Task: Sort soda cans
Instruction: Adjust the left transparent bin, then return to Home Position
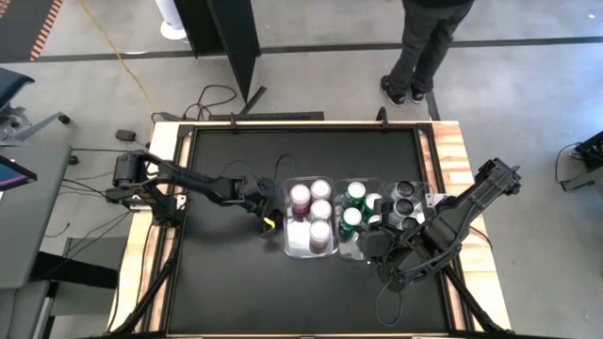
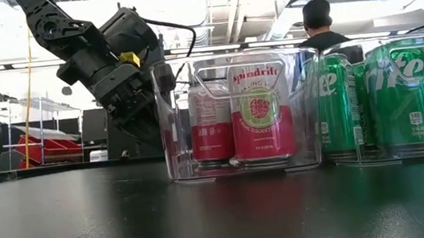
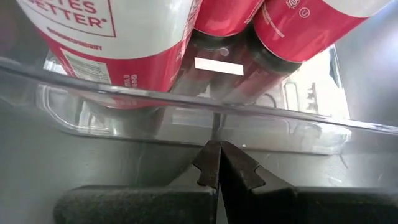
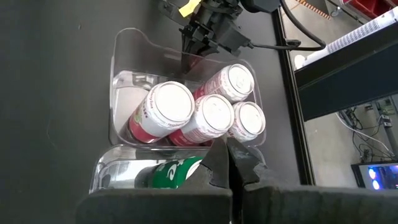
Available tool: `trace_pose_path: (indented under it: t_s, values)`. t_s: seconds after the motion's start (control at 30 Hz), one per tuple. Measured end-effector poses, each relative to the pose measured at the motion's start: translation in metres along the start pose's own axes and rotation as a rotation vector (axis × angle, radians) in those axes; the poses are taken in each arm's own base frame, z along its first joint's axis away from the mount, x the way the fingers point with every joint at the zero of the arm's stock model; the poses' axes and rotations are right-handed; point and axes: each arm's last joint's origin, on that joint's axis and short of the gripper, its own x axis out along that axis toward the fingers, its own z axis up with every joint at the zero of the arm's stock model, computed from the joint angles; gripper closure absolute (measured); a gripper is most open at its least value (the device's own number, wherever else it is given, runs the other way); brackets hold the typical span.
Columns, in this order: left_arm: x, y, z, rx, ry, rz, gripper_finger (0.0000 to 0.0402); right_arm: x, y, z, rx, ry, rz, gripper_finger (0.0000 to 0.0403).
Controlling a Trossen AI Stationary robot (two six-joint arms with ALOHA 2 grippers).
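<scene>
Three clear bins stand side by side in the middle of the table. The left bin (image 1: pixel 288 240) holds several pink cans (image 1: pixel 320 209) (image 4: pixel 214 115) (image 2: pixel 261 113), the middle bin holds green cans (image 1: pixel 355 193) (image 2: pixel 401 89) (image 4: pixel 177 174), and the right bin holds black cans (image 1: pixel 405 193). All the cans stand upright on their bases. My left gripper (image 1: pixel 270 212) (image 3: pixel 214 149) (image 2: pixel 161 77) is shut at the pink bin's left wall. My right gripper (image 1: pixel 377 247) (image 4: pixel 229 152) is shut above the near end of the green bin. My left gripper has its shut fingertips (image 3: pixel 208 155) against the outside of the pink bin's left wall (image 3: pixel 186 99), low down near the table. It comes slanting down from the table's left. The bin stands flat on the table. My right gripper: I cannot tell whether it touches the green bin.
The dark table top (image 1: pixel 226 282) lies open to the left of and in front of the bins. Wooden side rails (image 1: pixel 452 160) run along the table. A person (image 1: pixel 424 47) (image 2: pixel 321 26) stands beyond the far edge. Cables lie at the far left.
</scene>
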Motion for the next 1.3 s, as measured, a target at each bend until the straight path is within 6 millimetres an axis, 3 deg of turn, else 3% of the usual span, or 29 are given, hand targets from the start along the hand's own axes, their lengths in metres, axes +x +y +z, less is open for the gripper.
trace_pose_path:
  t_s: [0.73,0.87,1.13,1.3]
  values:
    - [0.000,-0.010,-0.002,0.012,0.024,-0.019,0.0393,0.000,0.000,0.000,0.000,0.000,0.000,0.0403]
    - [-0.006,-0.011,-0.001,0.011,0.022,0.014,0.0354,0.000,0.000,0.000,-0.006,0.001,0.000,0.0403]
    - [-0.022,-0.015,0.006,0.028,-0.011,0.038,0.0235,0.000,0.000,0.000,-0.008,0.000,0.000,0.0403]
    - [-0.050,-0.019,0.008,0.019,0.004,0.083,0.0204,-0.003,-0.003,-0.005,-0.032,0.011,-0.045,0.0403]
